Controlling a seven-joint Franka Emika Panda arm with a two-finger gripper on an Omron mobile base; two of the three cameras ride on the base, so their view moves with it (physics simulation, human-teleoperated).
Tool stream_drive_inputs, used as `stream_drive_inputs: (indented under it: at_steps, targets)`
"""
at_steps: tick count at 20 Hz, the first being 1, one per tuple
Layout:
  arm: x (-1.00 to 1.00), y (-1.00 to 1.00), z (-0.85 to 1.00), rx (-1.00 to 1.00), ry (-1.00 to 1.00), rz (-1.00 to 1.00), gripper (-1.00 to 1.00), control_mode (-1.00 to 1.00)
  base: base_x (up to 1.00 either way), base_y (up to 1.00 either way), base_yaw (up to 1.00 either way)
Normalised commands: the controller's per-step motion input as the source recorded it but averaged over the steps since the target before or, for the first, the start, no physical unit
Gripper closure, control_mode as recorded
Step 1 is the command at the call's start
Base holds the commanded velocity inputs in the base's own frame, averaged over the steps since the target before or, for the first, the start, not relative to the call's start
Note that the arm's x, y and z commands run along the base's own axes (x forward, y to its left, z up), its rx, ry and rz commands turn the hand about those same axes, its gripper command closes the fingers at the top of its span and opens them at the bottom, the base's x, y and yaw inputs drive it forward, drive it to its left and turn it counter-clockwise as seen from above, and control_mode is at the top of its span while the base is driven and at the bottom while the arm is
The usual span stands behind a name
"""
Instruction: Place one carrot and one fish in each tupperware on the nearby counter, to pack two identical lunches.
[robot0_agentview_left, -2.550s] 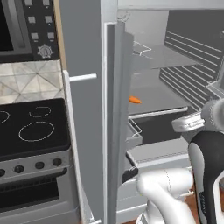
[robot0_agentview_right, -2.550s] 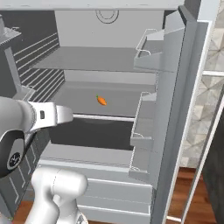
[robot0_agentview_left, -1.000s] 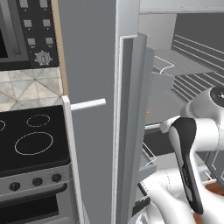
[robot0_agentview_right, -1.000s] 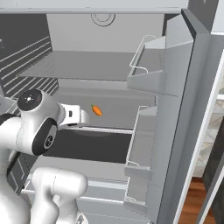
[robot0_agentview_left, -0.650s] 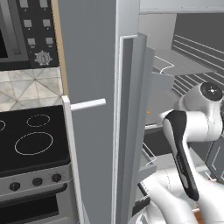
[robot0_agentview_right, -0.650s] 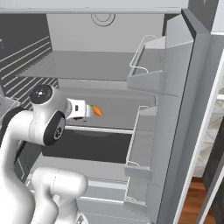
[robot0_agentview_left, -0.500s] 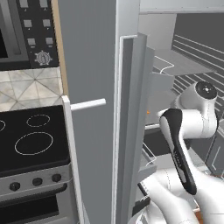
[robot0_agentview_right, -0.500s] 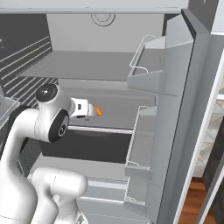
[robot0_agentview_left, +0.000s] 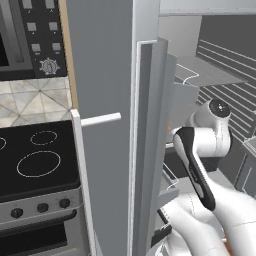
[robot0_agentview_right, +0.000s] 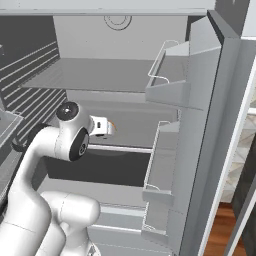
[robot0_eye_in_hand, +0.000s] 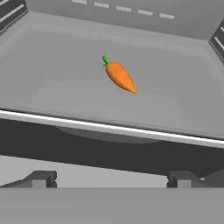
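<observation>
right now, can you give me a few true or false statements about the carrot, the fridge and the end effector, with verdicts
1. The carrot lies on a grey shelf inside the open fridge. True.
2. The end effector is shut on the carrot. False: its jaws stand open and the carrot lies apart from them, farther in on the shelf.
3. The carrot is bright orange with a green top. True.
4. A silver fish lies beside the carrot on that shelf. False: the carrot lies there alone.
5. A black stovetop stands to the left of the fridge. True.
6. The fridge door is closed. False: it is swung open, its bins in sight.
</observation>
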Motion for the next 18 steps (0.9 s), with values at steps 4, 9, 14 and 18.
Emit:
stream_drive_inputs:
  at_steps: [4,9,14,18]
  targets:
    - [0.34,0.0,-0.03,0.02,0.0,0.0,-1.0,-1.0,0.0,0.0,0.0]
    - [0.38,0.0,0.0,0.02,0.02,0.0,-1.0,-1.0,0.0,0.0,0.0]
    - [0.48,0.0,-0.11,0.0,0.05,0.0,-1.0,-1.0,0.0,0.0,0.0]
    - [0.51,0.0,-0.12,0.0,0.0,0.0,-1.0,-1.0,0.0,0.0,0.0]
